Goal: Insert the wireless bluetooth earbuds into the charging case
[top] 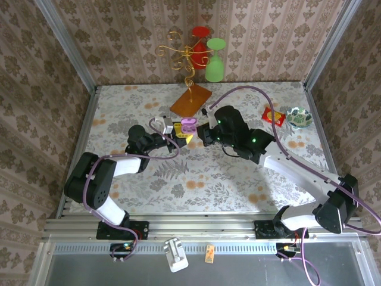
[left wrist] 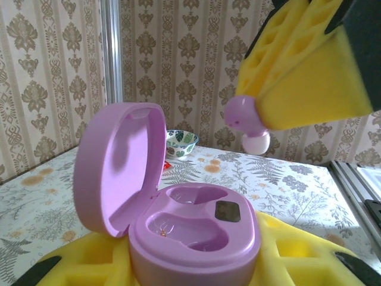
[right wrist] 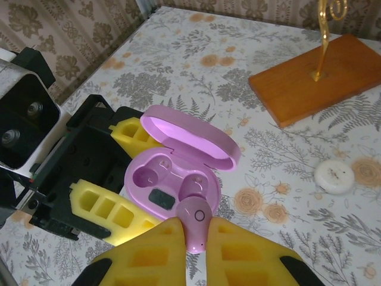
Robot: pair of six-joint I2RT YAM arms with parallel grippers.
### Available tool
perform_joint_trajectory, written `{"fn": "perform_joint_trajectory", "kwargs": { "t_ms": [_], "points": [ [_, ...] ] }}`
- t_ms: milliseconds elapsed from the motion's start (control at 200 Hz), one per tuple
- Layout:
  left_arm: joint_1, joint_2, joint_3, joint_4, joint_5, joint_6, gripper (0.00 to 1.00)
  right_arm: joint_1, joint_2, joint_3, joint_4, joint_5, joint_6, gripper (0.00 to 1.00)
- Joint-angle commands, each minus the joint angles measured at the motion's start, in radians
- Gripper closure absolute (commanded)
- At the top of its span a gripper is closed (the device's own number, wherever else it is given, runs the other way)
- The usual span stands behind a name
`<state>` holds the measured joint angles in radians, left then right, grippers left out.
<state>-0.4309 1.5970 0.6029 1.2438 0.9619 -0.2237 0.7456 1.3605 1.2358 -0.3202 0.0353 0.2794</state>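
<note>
Right hand (right wrist: 194, 233): closed, with one lilac earbud (right wrist: 194, 215) pinched between its yellow foam fingers (right wrist: 143, 256). The earbud was held just above the charging case (right wrist: 169, 176) and apart from it, as seen from the left wrist.

Left hand (left wrist: 190, 268): closed on the charging case from both sides, so that it was carried off the table (top: 238, 179). The lid (right wrist: 191, 134) was swung back on the far side and the two wells were left facing upward.

Room: an orange wooden base (right wrist: 315, 77) was noted near, beyond the lid, and a white round disc (right wrist: 334, 176) beside it. A bowl (top: 299, 117) was set well apart by the right wall. Bare patterned table was recorded toward the near edge.
</note>
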Motion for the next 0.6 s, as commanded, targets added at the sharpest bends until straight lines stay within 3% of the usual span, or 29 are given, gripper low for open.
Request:
{"fn": "perform_joint_trajectory", "kwargs": {
  "t_ms": [0, 595],
  "points": [
    [-0.005, -0.032, -0.010, 0.042, 0.043, -0.014, 0.78, 0.007, 0.025, 0.040, 0.032, -0.029, -0.033, 0.88],
    [-0.007, -0.062, 0.001, 0.042, 0.047, -0.038, 0.78, 0.005, 0.075, 0.008, 0.031, -0.008, -0.051, 0.88]
  ]
}}
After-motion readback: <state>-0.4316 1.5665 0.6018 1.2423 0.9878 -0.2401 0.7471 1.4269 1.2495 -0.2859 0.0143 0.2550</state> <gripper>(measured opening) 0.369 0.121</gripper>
